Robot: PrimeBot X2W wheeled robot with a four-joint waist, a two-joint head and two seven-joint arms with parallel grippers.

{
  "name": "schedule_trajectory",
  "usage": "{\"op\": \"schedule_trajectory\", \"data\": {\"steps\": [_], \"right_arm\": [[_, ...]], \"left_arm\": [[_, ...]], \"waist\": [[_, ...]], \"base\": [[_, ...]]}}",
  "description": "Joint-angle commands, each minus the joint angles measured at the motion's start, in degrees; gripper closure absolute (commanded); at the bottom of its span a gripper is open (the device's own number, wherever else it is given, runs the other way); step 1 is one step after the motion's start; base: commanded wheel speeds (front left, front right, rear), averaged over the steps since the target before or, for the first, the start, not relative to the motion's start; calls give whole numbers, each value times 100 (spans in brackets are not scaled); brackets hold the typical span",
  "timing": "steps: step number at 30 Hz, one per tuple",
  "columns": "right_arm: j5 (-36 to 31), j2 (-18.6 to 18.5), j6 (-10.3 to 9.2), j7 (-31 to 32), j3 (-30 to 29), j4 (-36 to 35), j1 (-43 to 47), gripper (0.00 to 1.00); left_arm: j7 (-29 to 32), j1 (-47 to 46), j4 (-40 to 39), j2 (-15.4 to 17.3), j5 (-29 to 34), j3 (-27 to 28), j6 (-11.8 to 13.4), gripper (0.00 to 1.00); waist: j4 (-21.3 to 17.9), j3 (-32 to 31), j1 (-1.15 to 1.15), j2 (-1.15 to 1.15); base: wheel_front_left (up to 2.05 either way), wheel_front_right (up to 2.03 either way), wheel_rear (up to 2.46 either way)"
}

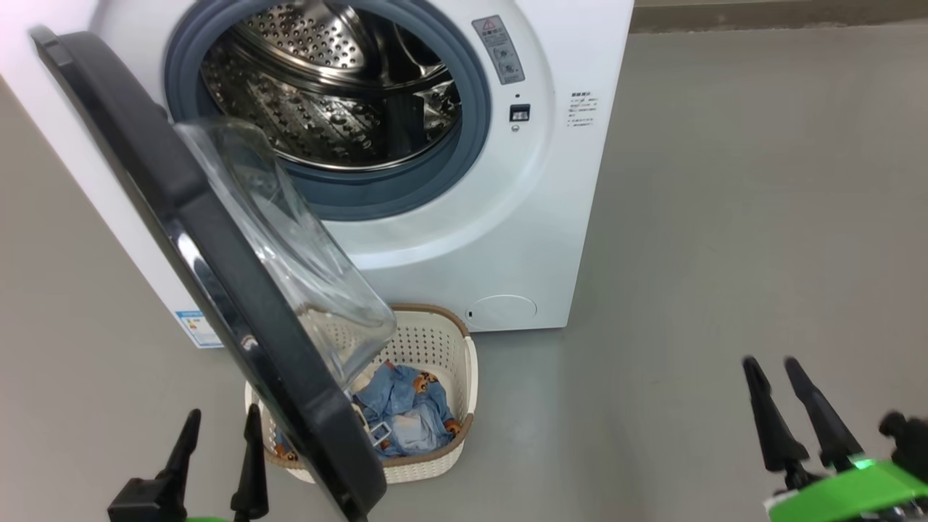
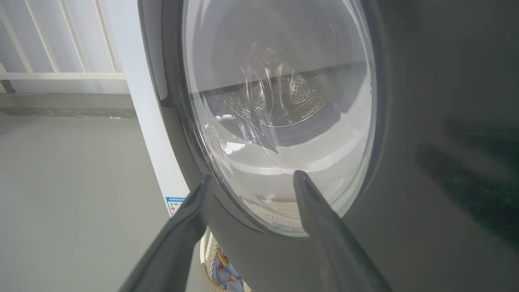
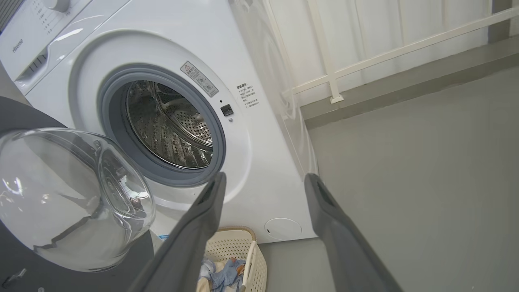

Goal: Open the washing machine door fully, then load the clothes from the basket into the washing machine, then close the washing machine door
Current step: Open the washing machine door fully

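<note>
Head view: basket (image 1: pixel 464 362) holds clothes (image 1: pixel 402 406); drum (image 1: pixel 326 87) bare.

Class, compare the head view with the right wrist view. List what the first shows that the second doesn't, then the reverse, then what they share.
Head view's own: the left gripper, open, low beside the door; a green band on the right arm.
Right wrist view's own: the control panel at the machine's top and a white railing behind it.
Shared: the open door, the steel drum, the basket holding blue clothes, the round cover, and the open right gripper.
</note>
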Motion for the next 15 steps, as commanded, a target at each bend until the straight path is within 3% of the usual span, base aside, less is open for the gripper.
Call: {"op": "schedule_trajectory", "data": {"steps": [1, 8, 15], "right_arm": [[-158, -52, 9, -67, 1, -178, 34, 0], [-1219, 365, 9, -67, -707, -258, 415, 0], [-1848, 669, 9, -67, -1149, -330, 643, 0]], "left_arm": [[-37, -60, -163, 74, 71, 223, -25, 0], [-37, 1, -162, 74, 99, 318, -81, 0], [-37, 53, -180, 74, 93, 282, -118, 0]], "waist": [[-15, -16, 0, 0], [-82, -54, 0, 0], [-51, -61, 0, 0]], "base": [[0, 0, 0], [0, 0, 0], [0, 0, 0]]}}
